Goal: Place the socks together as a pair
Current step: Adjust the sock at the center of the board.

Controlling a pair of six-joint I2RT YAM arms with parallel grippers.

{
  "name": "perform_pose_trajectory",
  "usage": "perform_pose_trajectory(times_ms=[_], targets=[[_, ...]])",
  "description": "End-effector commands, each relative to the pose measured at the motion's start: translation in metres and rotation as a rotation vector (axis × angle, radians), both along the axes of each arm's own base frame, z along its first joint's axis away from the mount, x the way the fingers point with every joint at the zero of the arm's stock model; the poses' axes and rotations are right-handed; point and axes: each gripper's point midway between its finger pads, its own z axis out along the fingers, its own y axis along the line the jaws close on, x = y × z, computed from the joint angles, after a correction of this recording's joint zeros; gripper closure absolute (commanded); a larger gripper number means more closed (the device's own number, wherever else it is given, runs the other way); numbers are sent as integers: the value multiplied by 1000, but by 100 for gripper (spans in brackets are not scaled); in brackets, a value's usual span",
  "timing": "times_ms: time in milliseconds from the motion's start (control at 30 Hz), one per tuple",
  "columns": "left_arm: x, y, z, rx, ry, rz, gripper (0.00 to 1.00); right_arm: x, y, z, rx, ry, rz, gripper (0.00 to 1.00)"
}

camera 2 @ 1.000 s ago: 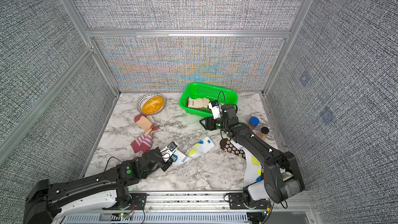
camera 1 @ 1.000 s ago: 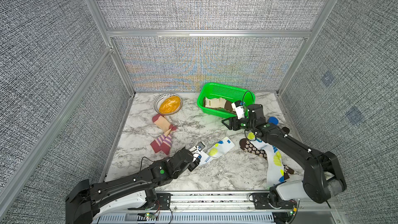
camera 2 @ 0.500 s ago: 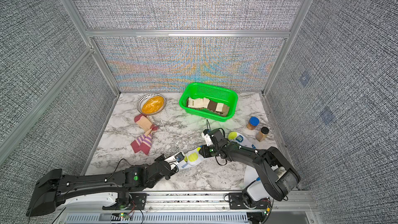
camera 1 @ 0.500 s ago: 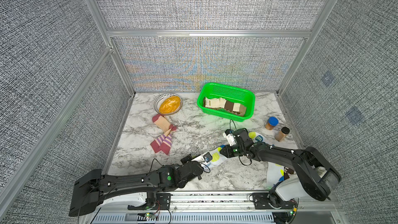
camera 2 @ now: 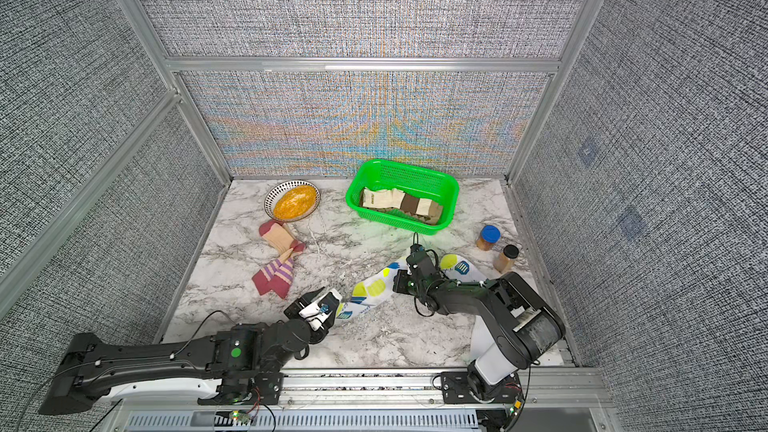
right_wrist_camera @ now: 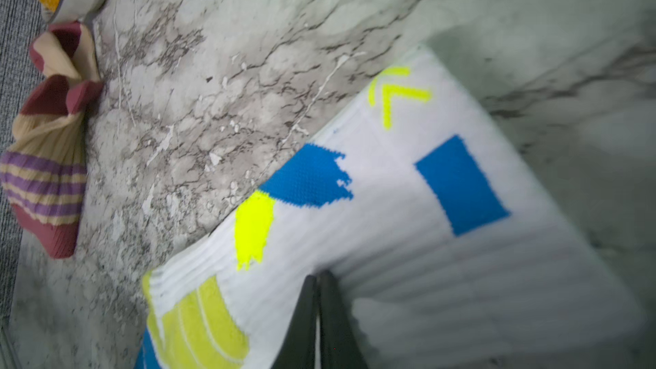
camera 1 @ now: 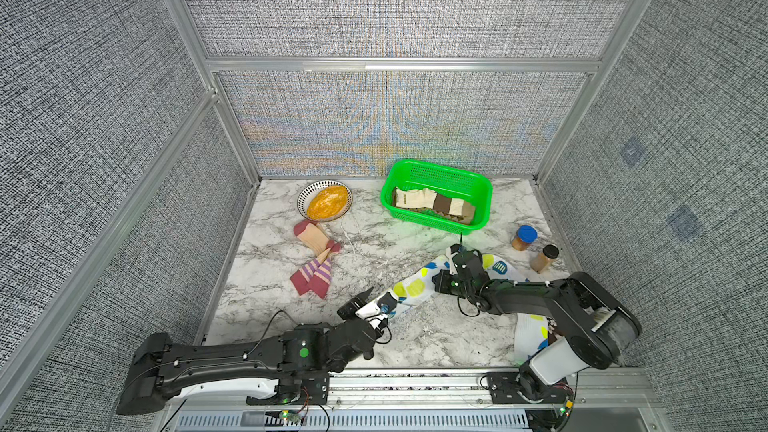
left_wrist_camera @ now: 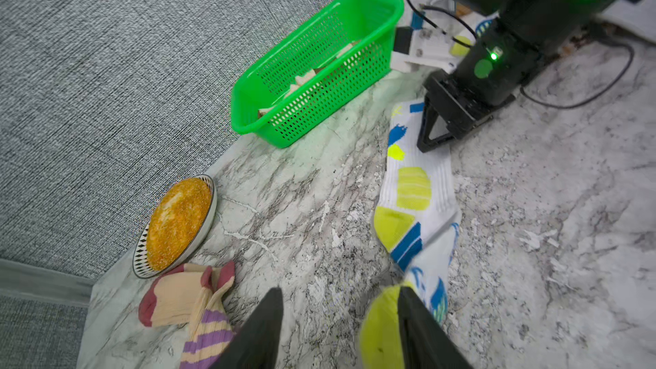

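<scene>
Grey woven walls (camera 1: 374, 14) in an aluminium frame (camera 1: 399, 64) closed in a marble table (camera 1: 374, 243) on three sides. Both arms reached low over its front half. A green basket (camera 1: 440, 172) stood at the back with cream-and-brown socks (camera 1: 419, 197) inside, and a bowl (camera 1: 303, 197) of orange grains stood to its left. The striped socks (camera 1: 316, 276) lay together in front of the bowl.

The white sock (camera 1: 409, 286) lay flat near the front middle, stretched between the two grippers. A second white sock (camera 1: 494, 265) lay partly under the right arm, with a blue-lidded jar (camera 1: 524, 238) and a black-lidded jar (camera 1: 544, 258) beyond it.

The left gripper (left_wrist_camera: 337, 331) stood with its fingers spread wide, the sock's lime toe resting against one of them. The right gripper (right_wrist_camera: 317, 299) had its fingers pressed together on the ribbed cuff end.

A second earlier the right gripper had hung open by the basket while the left pinched the sock. Since then the right had come down and closed, the left had let go, and the sock lay longer and flatter.
</scene>
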Motion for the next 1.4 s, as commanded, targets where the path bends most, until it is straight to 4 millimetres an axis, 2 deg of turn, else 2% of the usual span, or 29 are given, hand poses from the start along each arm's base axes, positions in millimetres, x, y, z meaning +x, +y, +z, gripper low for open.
perform_pose_trajectory(times_ms=[0,100,233,333,400,467,533,667,733,800,867,933,1067,1200,1367], targets=[[0,22,9,-94,58,65,41,-13,-26,-14,-49,55,-133,91],[-3,25,18,-220,96,68,38,-20,-23,-3,17,42,-134,90],[-14,10,8,-288,222,39,37,-20,-10,29,59,-21,-74,84],[-22,-6,-12,-277,356,53,36,-19,-5,50,43,-46,-20,67],[-25,-9,-31,-240,465,121,36,-17,-10,65,18,-76,-12,55],[-31,-13,-51,-195,582,174,36,-14,-23,76,-31,-100,-26,47],[-39,-23,-68,-172,698,202,36,-10,-47,81,-93,-99,-64,42],[-49,-61,-88,-167,844,171,38,-8,-101,79,-167,-74,-174,41],[-49,-70,-105,-110,884,197,40,-9,-127,76,-209,-55,-240,40],[-44,-69,-126,-45,912,260,43,-11,-149,74,-207,-41,-315,40],[-38,-67,-142,-23,934,294,44,-12,-160,72,-170,-40,-354,40],[-29,-56,-158,2,944,346,46,-10,-162,71,-142,-32,-349,40],[-14,-37,-179,71,932,415,48,-5,-162,62,-207,27,-294,40],[8,-15,-185,102,891,488,51,4,-158,43,-263,84,-242,40],[32,8,-167,115,808,543,53,22,-150,38,-343,92,-216,40]])
